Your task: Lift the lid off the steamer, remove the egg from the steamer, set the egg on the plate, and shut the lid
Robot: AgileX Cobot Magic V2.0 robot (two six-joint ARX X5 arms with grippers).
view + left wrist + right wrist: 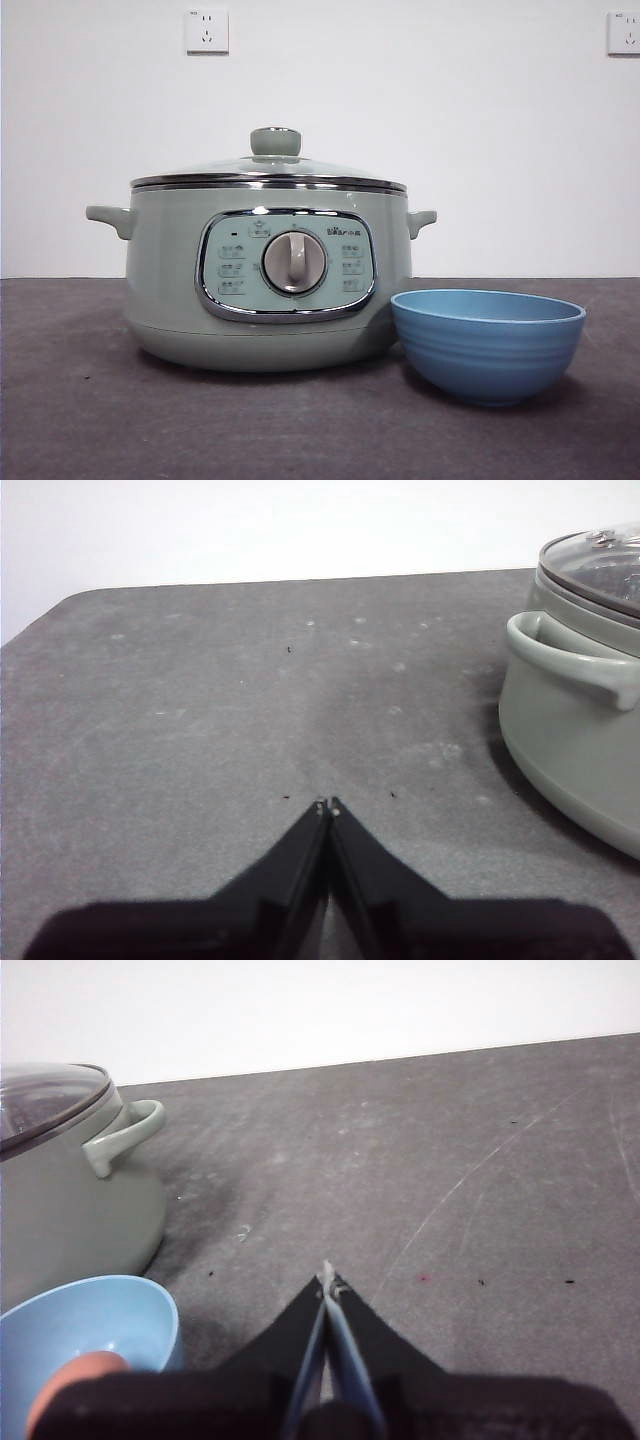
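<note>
The pale green steamer (268, 285) stands left of centre on the dark table, and the glass lid (270, 168) with its green knob rests on its rim. Just to its right sits the plate (487, 343), a small blue bowl. In the right wrist view a rounded brownish-pink egg (82, 1374) lies inside the plate (60, 1325), partly hidden behind the gripper's body. My right gripper (326, 1280) is shut and empty over bare table beside the plate. My left gripper (327, 805) is shut and empty, well away from the steamer (570, 750) on its other side. Neither gripper appears in the front view.
The grey table top (90, 420) runs wide on both sides of the steamer. A white wall with two sockets (207, 31) stands behind the table's far edge.
</note>
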